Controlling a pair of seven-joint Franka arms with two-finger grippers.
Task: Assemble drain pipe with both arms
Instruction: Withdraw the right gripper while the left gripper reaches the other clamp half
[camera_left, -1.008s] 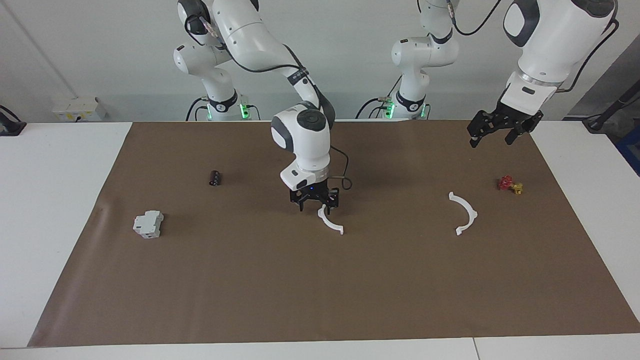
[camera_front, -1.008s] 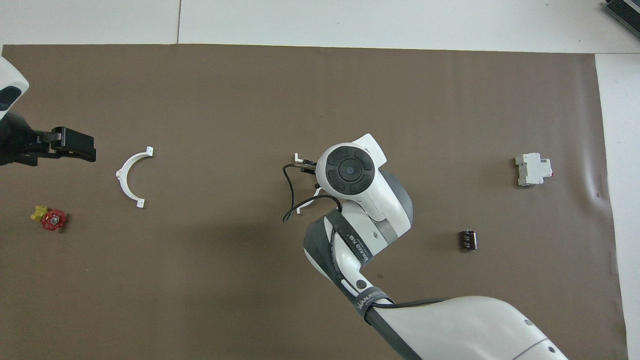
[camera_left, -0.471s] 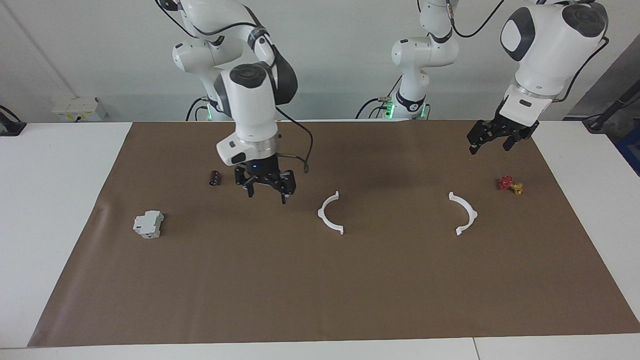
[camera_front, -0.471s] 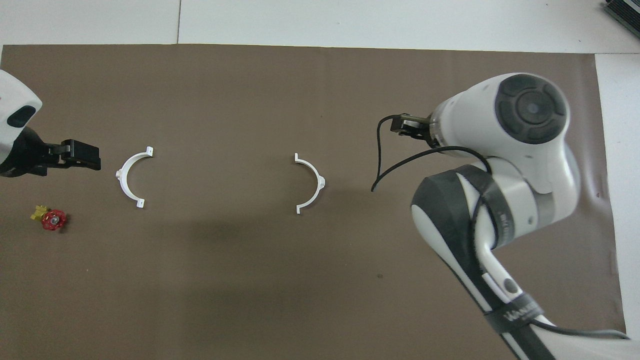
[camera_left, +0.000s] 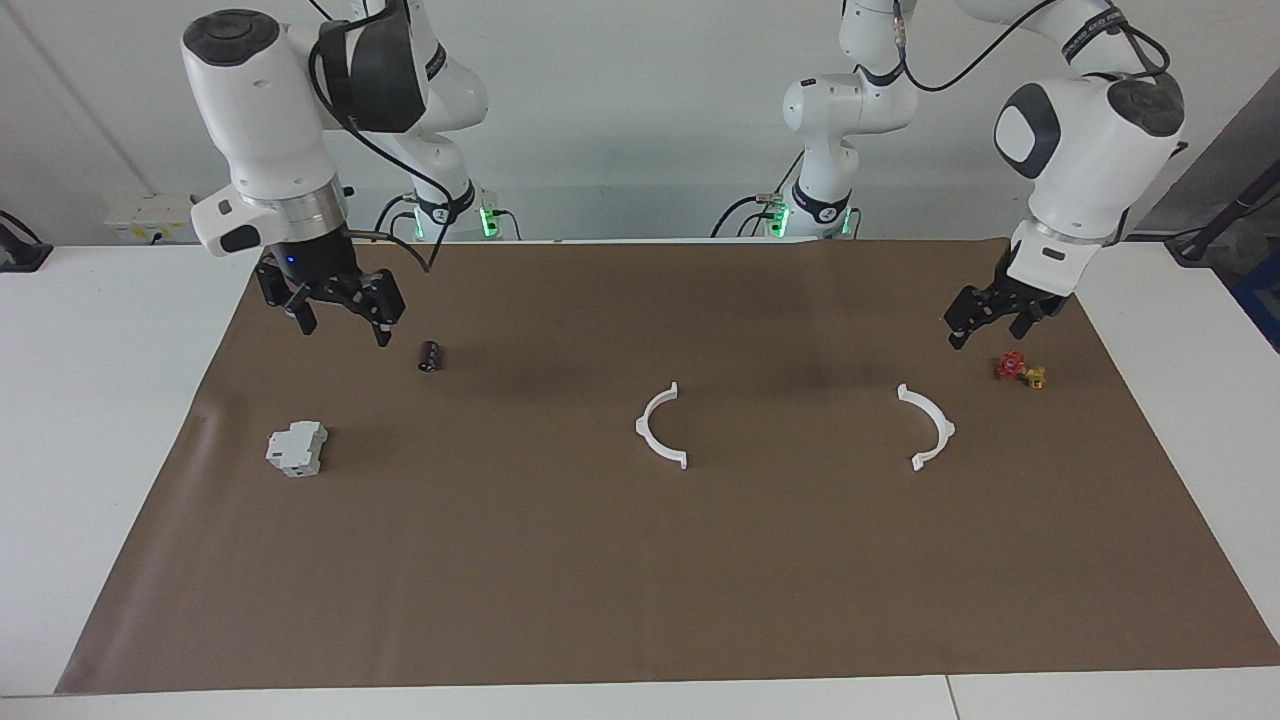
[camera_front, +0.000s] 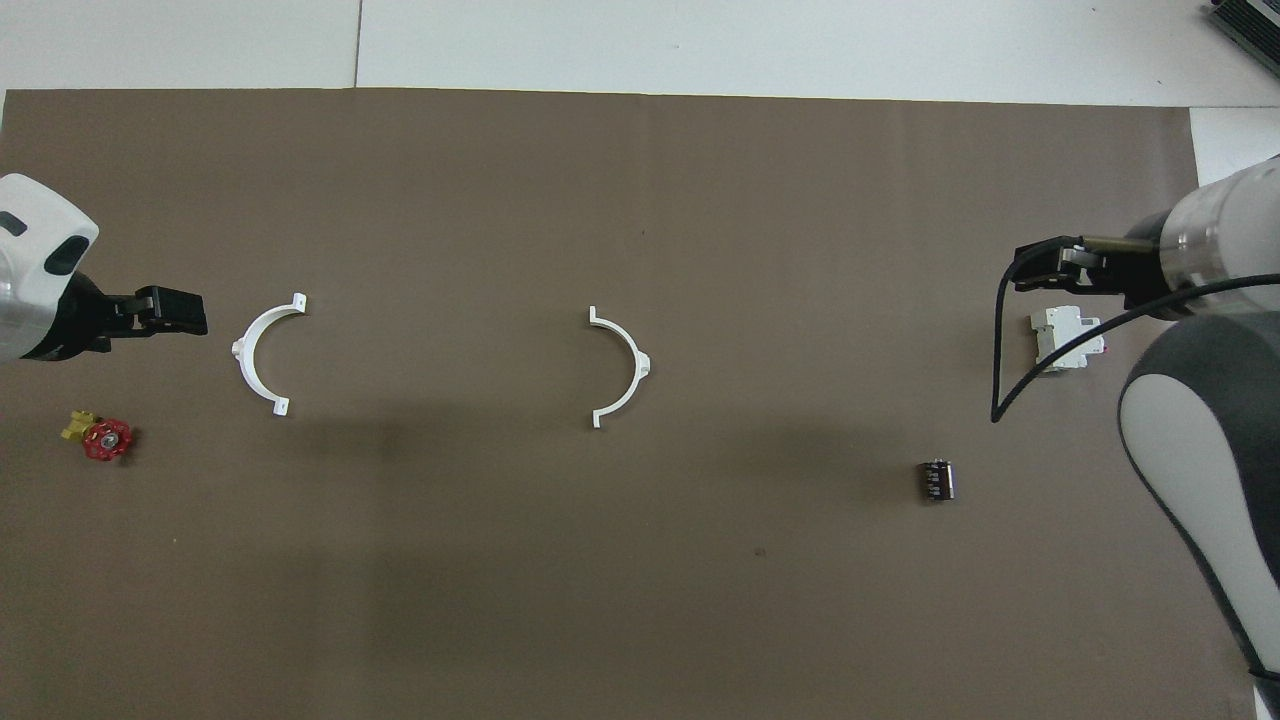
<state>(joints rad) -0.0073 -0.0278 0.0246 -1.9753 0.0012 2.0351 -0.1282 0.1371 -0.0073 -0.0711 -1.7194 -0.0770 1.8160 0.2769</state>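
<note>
- The two white pipe halves, one (camera_left: 660, 428) mid-table and one (camera_left: 928, 427) toward the left arm's end, lie flat and well apart, nothing joined yet.
- Thin arcs lying flat may slide or tip when pinched.
- The left end effector (camera_left: 990, 318), empty with fingers apart, hangs beside the red valve (camera_left: 1018, 368); it might knock it.
- The right end effector (camera_left: 335, 302), open and empty, is near the corner of the brown mat (camera_left: 600, 580), so a long reach risks misalignment.
</note>
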